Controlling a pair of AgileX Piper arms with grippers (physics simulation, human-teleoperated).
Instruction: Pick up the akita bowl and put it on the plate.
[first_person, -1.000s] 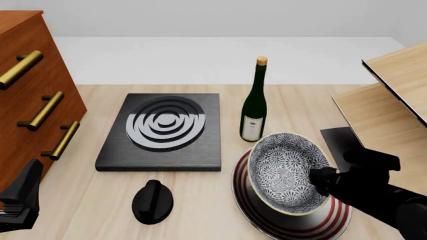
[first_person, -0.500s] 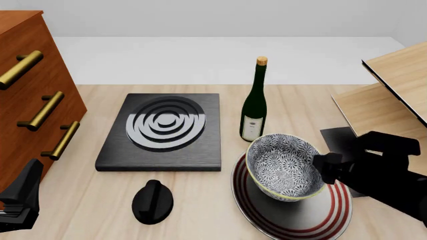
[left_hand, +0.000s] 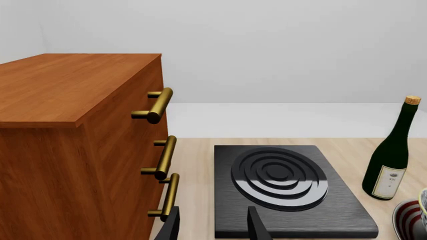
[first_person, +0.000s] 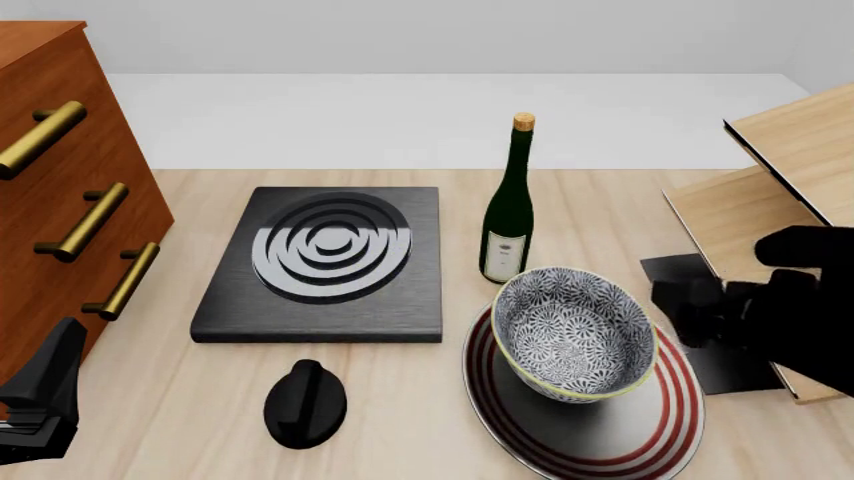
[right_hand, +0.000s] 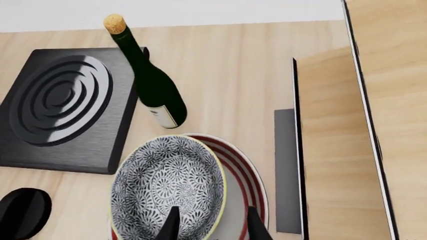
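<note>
Akita bowl (first_person: 574, 333) sits upright on the plate (first_person: 667, 420), toward the plate's left side, red rings showing around it. My right claw (first_person: 683, 312) is open, empty, just right of the bowl and apart from it, over the dark mat (first_person: 674, 272). My left claw (left_hand: 212, 225) is open, holding nothing, low by the wooden drawer chest (first_person: 54, 190). Wine bottle (first_person: 509, 205) stands just behind the bowl; black slab with grey rings (first_person: 324, 262) and a black knob (first_person: 306, 401) lie on the desk (first_person: 400, 400) to the left.

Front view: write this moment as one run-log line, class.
bowl: upright on plate | right gripper: open, clear of bowl | left gripper: open, idle near drawers | step: placement looks done
</note>
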